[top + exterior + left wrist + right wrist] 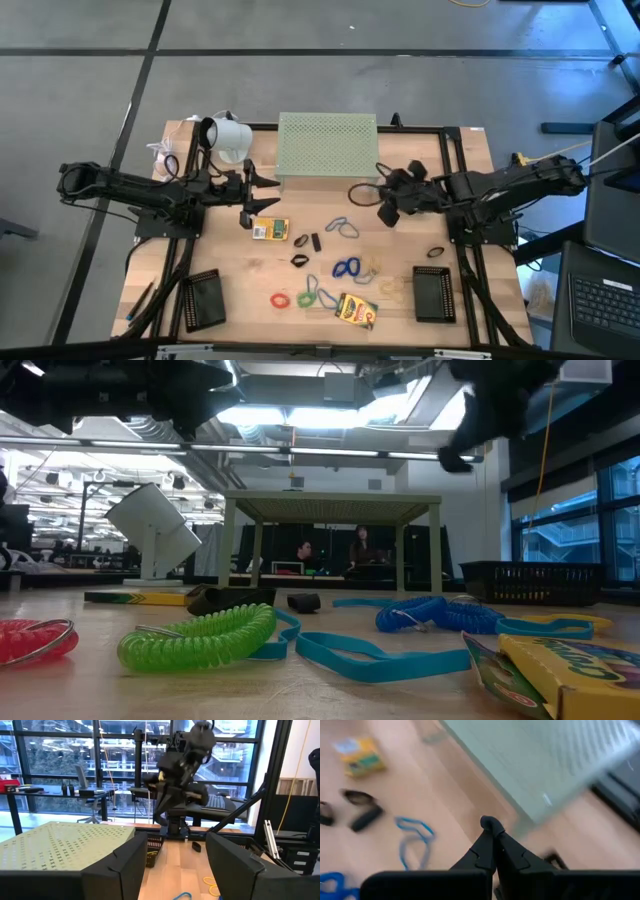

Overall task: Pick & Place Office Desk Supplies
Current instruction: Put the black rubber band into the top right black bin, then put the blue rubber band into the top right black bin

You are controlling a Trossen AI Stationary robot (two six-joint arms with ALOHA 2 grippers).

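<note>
I am counting two crayon boxes (pixel 270 229) (pixel 356 310), lying centre-left and bottom-centre, plus two black trays (pixel 204 298) (pixel 434 293). The left gripper (pixel 262 195) is hovering spread; the right gripper (pixel 384 196) is hovering pressed together, holding a black loop.

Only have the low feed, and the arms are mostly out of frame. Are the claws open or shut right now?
Observer: The right claw is shut, held up beside the green perforated stand.
Operator: And the other one?
Observer: The left claw is open, off the table near the stand's left end, with nothing between its fingers.
Operator: I see one black tray on my right. Is that the only one?
Observer: No, there is a second black tray at the front left of the table, near the left arm's side.
</note>
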